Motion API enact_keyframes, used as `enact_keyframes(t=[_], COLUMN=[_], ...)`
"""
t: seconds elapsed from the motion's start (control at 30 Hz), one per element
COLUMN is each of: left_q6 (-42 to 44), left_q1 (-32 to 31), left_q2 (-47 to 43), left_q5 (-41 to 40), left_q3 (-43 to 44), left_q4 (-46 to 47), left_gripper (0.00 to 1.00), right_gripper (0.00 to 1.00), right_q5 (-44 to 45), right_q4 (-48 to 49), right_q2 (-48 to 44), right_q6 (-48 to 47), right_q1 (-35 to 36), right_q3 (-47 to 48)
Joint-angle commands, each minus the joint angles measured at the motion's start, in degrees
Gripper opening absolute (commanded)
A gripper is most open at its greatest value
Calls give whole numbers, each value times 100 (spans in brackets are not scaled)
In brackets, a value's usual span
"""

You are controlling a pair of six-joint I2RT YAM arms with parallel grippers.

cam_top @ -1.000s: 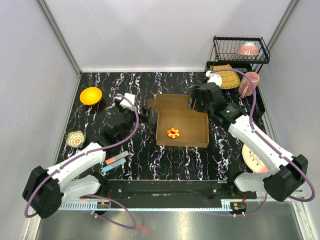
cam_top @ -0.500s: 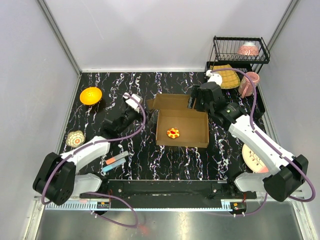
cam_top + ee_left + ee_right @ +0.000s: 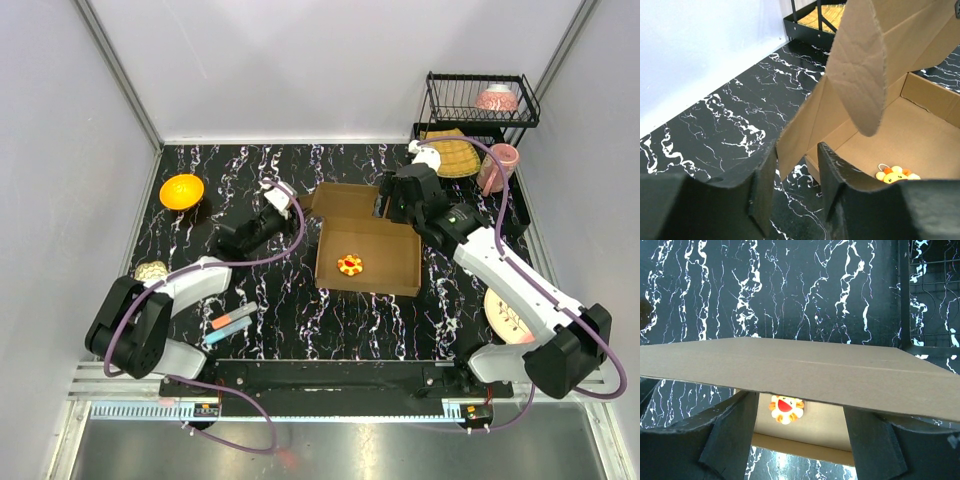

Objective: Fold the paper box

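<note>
Black marbled table (image 3: 250, 300), paper box (image 3: 365, 255) at centre, lid part-raised: judged light, stiff corrugated board, bending only at scores, best taken at flap edges; left gripper (image 3: 796, 167) jaws apart astride a flap corner (image 3: 790, 147), right gripper (image 3: 797, 407) spread wide against the lid panel (image 3: 790, 365).

The box (image 3: 385, 258) sits open mid-table (image 3: 220, 165), a small toy (image 3: 349, 265) inside. The left gripper (image 3: 287, 207) is at its rear-left flap, and the right gripper (image 3: 386, 207) at its rear-right corner.
</note>
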Motion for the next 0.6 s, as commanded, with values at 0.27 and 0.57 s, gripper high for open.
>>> enact_keyframes(t=[0.27, 0.57], left_q6=[16, 174], left_q1=[27, 150], left_q2=[243, 375], left_q5=[70, -187], left_q3=[394, 543], left_q4=[717, 717], left_gripper=[47, 81], right_gripper=[73, 73], right_q5=[-19, -45], right_q4=[27, 9], right_q2=[137, 225], right_q6=[-55, -64], right_q1=[-36, -36], right_q3=[243, 348])
